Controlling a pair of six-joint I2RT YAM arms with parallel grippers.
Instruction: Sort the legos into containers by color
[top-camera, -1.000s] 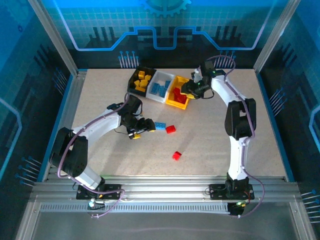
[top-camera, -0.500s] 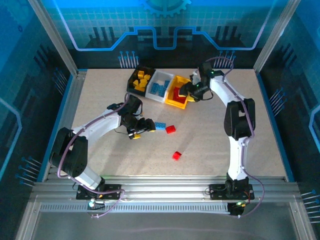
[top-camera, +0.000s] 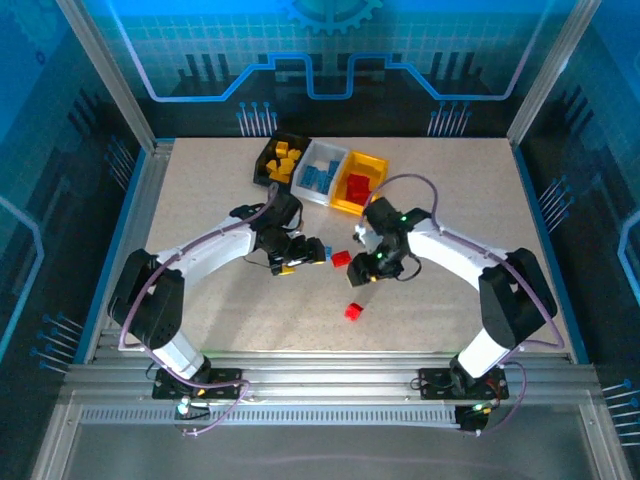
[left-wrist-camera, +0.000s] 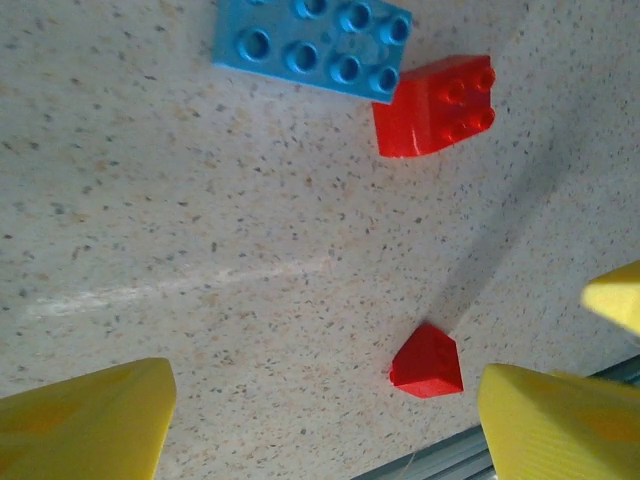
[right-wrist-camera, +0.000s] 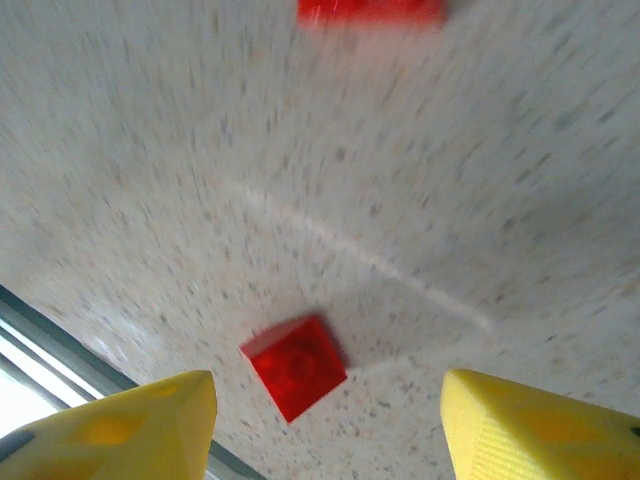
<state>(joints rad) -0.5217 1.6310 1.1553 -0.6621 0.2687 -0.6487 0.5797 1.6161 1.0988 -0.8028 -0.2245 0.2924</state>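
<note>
**Two parted pincers, three loose bricks**

Across the speckled table (top-camera: 480, 220), at its far side, the containers (top-camera: 325, 147) joined in a row, holding yellow bricks in black, blue in white, red in yellow-orange. Lower down, a wide, empty left gripper (left-wrist-camera: 322, 395) low over the table, just short of the blue brick (left-wrist-camera: 312, 45). Opposite, a right gripper (right-wrist-camera: 325, 400) likewise parted, with nothing between its fingers, above the near red brick (right-wrist-camera: 295, 365).

Likely lining up two picks. For the blue brick, studs up and long axis across the left wrist view, dipping slightly rightward:
- Close across the short width.
- Turn the wrist to set the fingers along the long sides.
- Mind the other red brick (left-wrist-camera: 435, 105) just beside its right end, perhaps touching.

For the near red brick, squarish with no clear long axis and lying cornerwise to the fingers in a blurred view:
- Square up to two flat sides.
- Centre, then descend.
</note>
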